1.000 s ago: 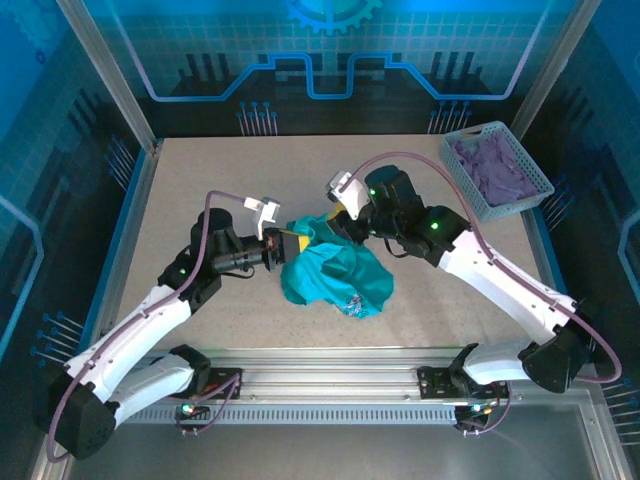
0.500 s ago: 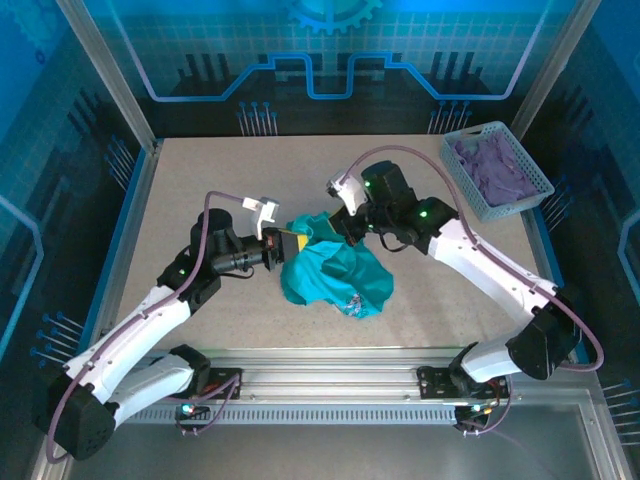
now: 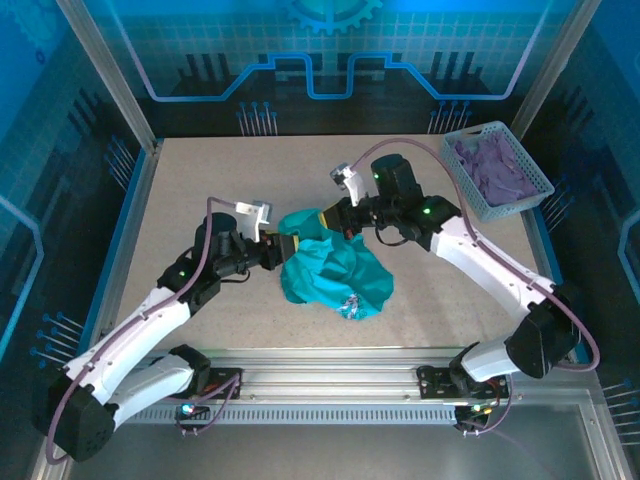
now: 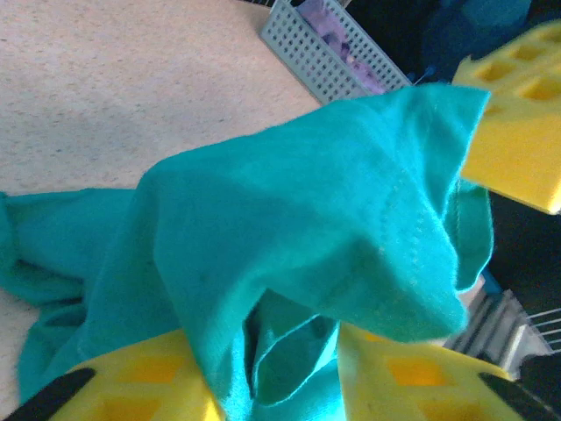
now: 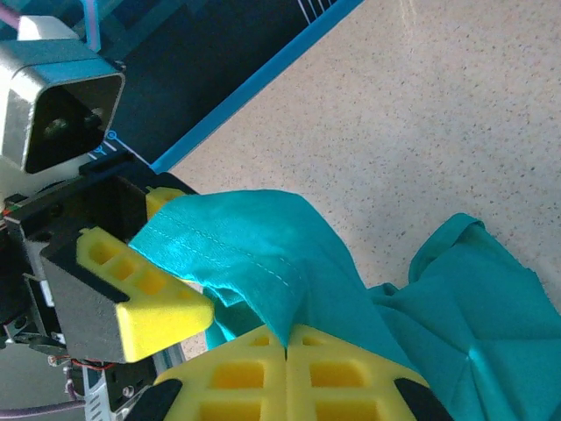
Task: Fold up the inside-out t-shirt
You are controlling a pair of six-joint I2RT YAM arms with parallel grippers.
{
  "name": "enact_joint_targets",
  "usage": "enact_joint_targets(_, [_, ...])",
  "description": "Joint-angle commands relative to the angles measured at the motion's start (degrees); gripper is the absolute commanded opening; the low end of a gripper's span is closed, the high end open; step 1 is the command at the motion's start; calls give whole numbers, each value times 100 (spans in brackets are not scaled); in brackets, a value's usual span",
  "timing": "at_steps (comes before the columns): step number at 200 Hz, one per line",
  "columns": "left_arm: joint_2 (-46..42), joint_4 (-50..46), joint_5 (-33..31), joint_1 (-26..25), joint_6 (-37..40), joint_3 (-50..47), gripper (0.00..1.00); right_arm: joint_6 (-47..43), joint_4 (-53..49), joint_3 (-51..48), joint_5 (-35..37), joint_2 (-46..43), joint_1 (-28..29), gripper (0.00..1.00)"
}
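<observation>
The inside-out t-shirt (image 3: pixel 335 275) is a teal crumpled heap on the middle of the table. My right gripper (image 3: pixel 335 222) reaches in from the right and is shut on a stitched edge of the t-shirt (image 5: pixel 263 246), its yellow pads (image 5: pixel 342 377) pressed together and holding that edge off the table. My left gripper (image 3: pixel 284 249) comes from the left to the same raised part. Its yellow fingers (image 4: pixel 131 386) stand apart, with a loose fold of the t-shirt (image 4: pixel 298 228) draped over and between them. The two grippers are close together.
A grey perforated basket (image 3: pixel 520 165) with purple cloth (image 3: pixel 492 165) stands at the back right of the table. Bare speckled tabletop (image 3: pixel 220 170) lies behind and to the left of the heap. Blue-edged rails and frame posts border the table.
My right gripper closed on the shirt's edge and held it at about the same height. My left gripper, shut on the shirt before, has opened its fingers and drawn slightly back to the left.
</observation>
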Motion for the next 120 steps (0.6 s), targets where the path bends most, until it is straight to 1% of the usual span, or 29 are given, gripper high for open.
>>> enact_joint_targets(1, [-349,-284,-264,38,191,-126,46,136,103,284,-175,180,72,0])
enact_joint_targets(14, [-505,-355,-419,38,176,-125,52,86,35,351,-173,229,83,0])
enact_joint_targets(28, [-604,-431,-593,33,158,-68,56,19,-75,418,-135,258,92,0])
enact_joint_targets(46, [-488,-599,-783,17,203,145,62,-26,-131,462,-127,265,111,0])
enact_joint_targets(66, [-173,-888,-987,-62,338,497,64,-66,-178,491,-151,273,120,0])
enact_joint_targets(81, [-19,-1049,-1131,-125,344,721,65,-105,-208,493,-126,284,120,0])
enact_joint_targets(120, [-210,-1189,-1510,-348,477,896,68,-291,-396,561,-43,324,103,0])
